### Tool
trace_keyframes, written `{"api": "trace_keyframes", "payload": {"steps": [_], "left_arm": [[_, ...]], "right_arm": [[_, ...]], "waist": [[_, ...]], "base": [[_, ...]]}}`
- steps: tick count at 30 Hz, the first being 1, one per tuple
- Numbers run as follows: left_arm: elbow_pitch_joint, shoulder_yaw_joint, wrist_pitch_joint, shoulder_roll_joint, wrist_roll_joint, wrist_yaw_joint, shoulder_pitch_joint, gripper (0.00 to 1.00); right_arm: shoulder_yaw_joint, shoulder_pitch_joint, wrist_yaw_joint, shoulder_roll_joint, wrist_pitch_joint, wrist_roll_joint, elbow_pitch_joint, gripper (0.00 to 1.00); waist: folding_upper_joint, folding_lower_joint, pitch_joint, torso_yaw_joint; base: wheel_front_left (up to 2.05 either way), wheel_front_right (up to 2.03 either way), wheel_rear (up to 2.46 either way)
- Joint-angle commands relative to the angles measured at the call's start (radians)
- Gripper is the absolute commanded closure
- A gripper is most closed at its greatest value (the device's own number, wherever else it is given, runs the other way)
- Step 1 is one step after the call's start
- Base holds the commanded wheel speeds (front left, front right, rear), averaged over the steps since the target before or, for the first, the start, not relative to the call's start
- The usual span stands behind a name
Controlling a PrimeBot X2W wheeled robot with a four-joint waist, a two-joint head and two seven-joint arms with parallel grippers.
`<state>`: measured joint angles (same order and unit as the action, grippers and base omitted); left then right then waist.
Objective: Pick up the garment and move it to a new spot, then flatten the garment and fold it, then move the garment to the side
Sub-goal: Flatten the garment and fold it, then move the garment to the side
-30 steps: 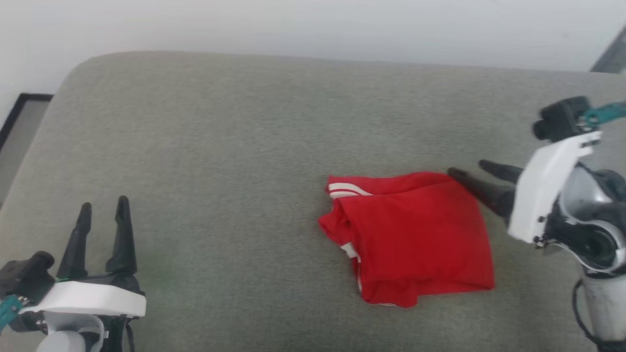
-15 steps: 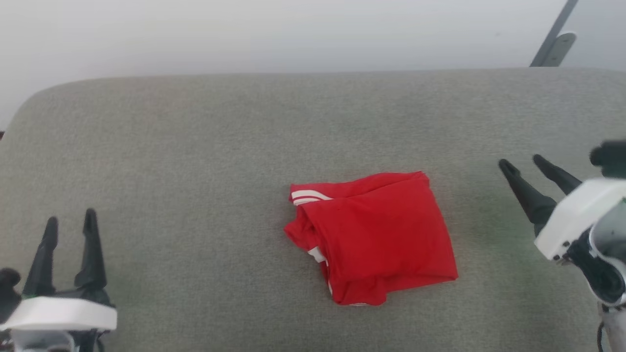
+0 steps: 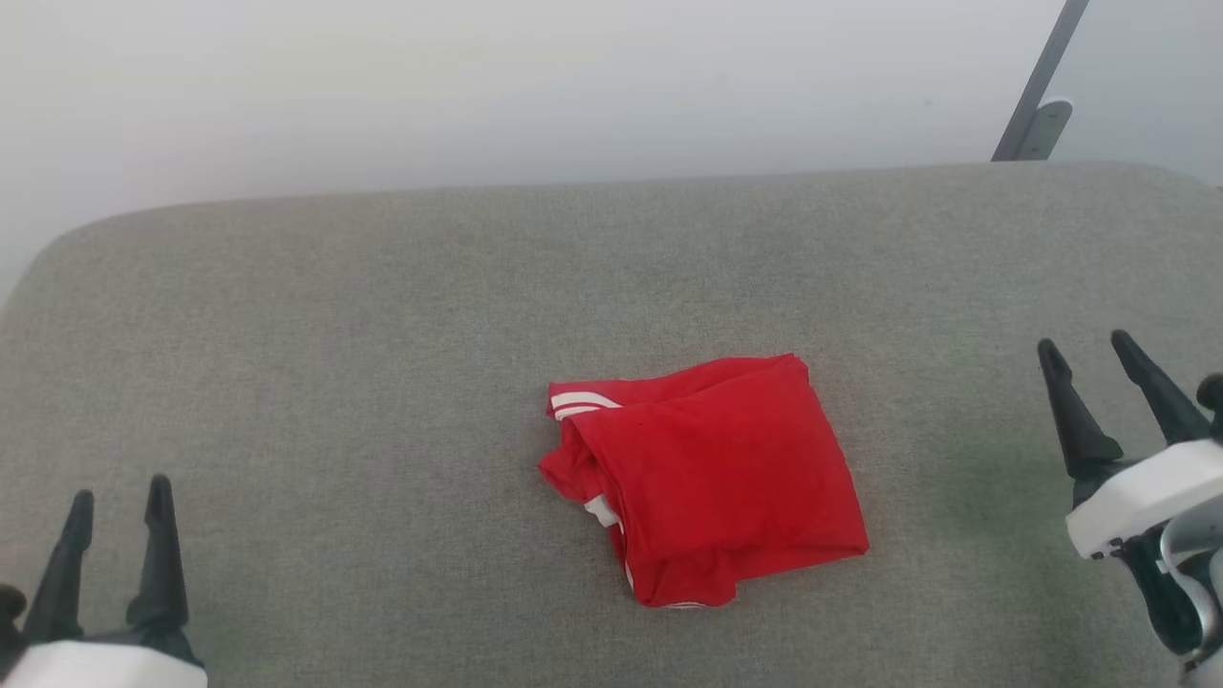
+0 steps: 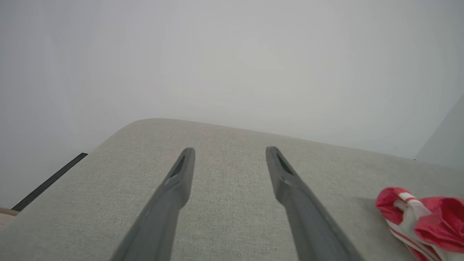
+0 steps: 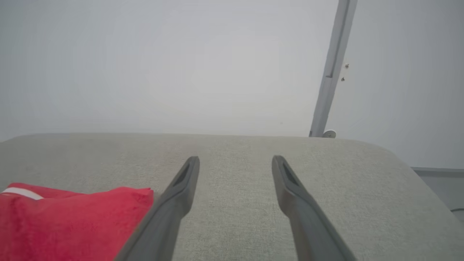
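Note:
The garment (image 3: 712, 473) lies folded into a compact red bundle on the grey cushion (image 3: 382, 315), white striped trim showing at its left edge. It also appears at the lower right of the left wrist view (image 4: 424, 221) and at the lower left of the right wrist view (image 5: 69, 221). My left gripper (image 3: 119, 495) stands open at the lower left, far from the garment. At the right edge, my right gripper (image 3: 1086, 346) is open and well clear of the garment's right side. Both wrist views show spread fingers (image 4: 174, 195) (image 5: 181, 195) with nothing between them.
A white wall runs behind the cushion. A grey metal post (image 3: 1037, 91) with a foot bracket stands at the back right, also seen in the right wrist view (image 5: 331, 69). The cushion's rounded far-left corner (image 4: 145, 123) drops off toward a dark floor strip (image 4: 47, 183).
The head camera has tilted and turned, shifting the whole picture. My right gripper has drawn away from the garment's right edge and now points up the view. The garment lies as before.

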<state>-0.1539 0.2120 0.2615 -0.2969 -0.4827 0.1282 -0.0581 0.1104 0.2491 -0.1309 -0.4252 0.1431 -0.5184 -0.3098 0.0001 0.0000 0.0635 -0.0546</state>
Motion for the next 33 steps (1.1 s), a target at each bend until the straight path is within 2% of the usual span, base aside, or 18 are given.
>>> {"api": "trace_keyframes", "payload": {"steps": [1, 15, 27, 33], "left_arm": [[-0.003, 0.0, 0.004, -0.001, 0.005, 0.002, -0.017, 0.0], [0.02, 0.003, 0.004, -0.006, -0.017, 0.002, -0.091, 0.0], [0.037, 0.006, 0.004, -0.002, -0.018, 0.003, -0.101, 0.0], [0.044, 0.005, 0.004, 0.003, -0.016, 0.003, -0.095, 0.0]], "right_arm": [[0.002, -0.007, 0.0, 0.0, 0.016, 0.003, -0.009, 0.0], [-0.029, -0.055, 0.0, 0.018, 0.107, 0.004, -0.095, 0.0], [-0.046, -0.08, 0.0, 0.037, 0.115, 0.019, -0.091, 0.0], [-0.024, -0.077, 0.0, 0.036, 0.097, -0.001, -0.095, 0.0]], "waist": [[-0.0001, 0.0, -0.004, 0.001], [-0.0001, 0.0, -0.035, 0.03], [-0.0001, 0.0, -0.039, 0.045], [-0.0001, 0.0, -0.031, 0.052]], "base": [[0.0, 0.0, 0.0], [0.0, 0.0, 0.0], [0.0, 0.0, 0.0], [0.0, 0.0, 0.0]]}}
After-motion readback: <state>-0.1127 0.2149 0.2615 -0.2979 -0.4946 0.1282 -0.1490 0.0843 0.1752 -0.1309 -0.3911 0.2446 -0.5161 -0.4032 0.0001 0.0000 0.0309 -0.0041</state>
